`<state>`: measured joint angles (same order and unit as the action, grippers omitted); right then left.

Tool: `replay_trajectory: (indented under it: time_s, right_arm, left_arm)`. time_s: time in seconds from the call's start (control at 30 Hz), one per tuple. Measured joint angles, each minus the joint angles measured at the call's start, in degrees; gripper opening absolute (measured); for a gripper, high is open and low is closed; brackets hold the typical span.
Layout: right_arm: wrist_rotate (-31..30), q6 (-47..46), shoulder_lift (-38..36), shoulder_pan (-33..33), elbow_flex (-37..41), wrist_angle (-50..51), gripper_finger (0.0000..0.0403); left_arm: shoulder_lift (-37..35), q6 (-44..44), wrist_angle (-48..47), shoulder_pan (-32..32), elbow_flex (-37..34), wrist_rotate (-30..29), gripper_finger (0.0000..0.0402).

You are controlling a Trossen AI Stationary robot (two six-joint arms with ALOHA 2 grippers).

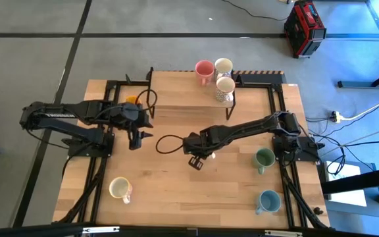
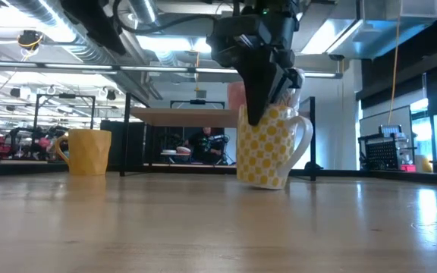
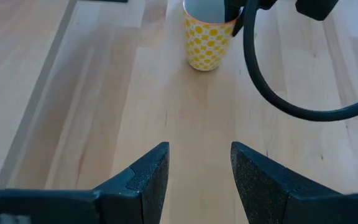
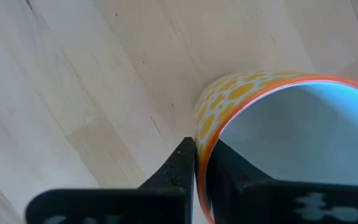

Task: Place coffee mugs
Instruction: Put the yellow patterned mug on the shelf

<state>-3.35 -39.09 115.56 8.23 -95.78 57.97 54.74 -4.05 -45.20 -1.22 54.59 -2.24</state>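
Observation:
A white mug with yellow dots (image 2: 268, 148) stands mid-table and also shows in the left wrist view (image 3: 209, 40). My right gripper (image 4: 197, 155) is shut on its rim and hides it from above (image 1: 196, 160). My left gripper (image 3: 199, 180) is open, hovering left of that mug over bare wood (image 1: 137, 139). Pink (image 1: 204, 69), white (image 1: 224, 65) and speckled (image 1: 226, 89) mugs stand at the far edge. An orange-yellow mug (image 2: 88, 152) sits far left, a cream one (image 1: 120, 189) near left, and green (image 1: 264, 158) and light blue (image 1: 268, 201) ones on the right. My right gripper pinches the dotted mug's rim (image 4: 199, 134), one finger (image 4: 229, 168) inside the cup and the other (image 4: 179, 165) outside against the wall. The fingers come from above, pointing down (image 2: 258, 110). The mug is roughly upright, slightly tilted, its base (image 2: 262, 182) at the table top.
Black frame rails (image 1: 278, 131) run along the table's left and right sides, with the arm bases on them. A black cable (image 3: 272, 93) loops from the right arm between both grippers. Bare wood (image 1: 176, 191) lies at the near middle. A red box (image 1: 304, 26) is on the floor.

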Motion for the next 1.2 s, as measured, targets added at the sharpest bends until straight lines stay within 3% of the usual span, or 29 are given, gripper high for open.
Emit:
replay_trajectory:
  time_s: [0.6, 0.9, 1.07, 1.2]
  right_arm:
    - [0.99, -1.46, 0.03, 0.0, 0.48, -1.36, 0.0024]
    - [1.11, -1.16, 0.1, -0.09, 0.43, -2.42, 0.0124]
    - [1.31, 0.71, -1.56, 0.07, -3.34, 1.11, 0.0173]
    - [-4.3, 3.03, -6.33, 2.38, -5.99, 4.09, 0.0193]
  left_arm:
    - [0.0, 1.54, -0.21, 0.69, 0.02, -0.02, 0.0167]
    - [0.0, 1.7, -0.19, 0.69, 0.02, -0.02, 0.0167]
    - [0.0, 1.7, -0.21, 0.67, 0.02, -0.03, 0.0167]
    - [0.0, 1.7, -0.19, 0.67, 0.02, -0.04, 0.0167]
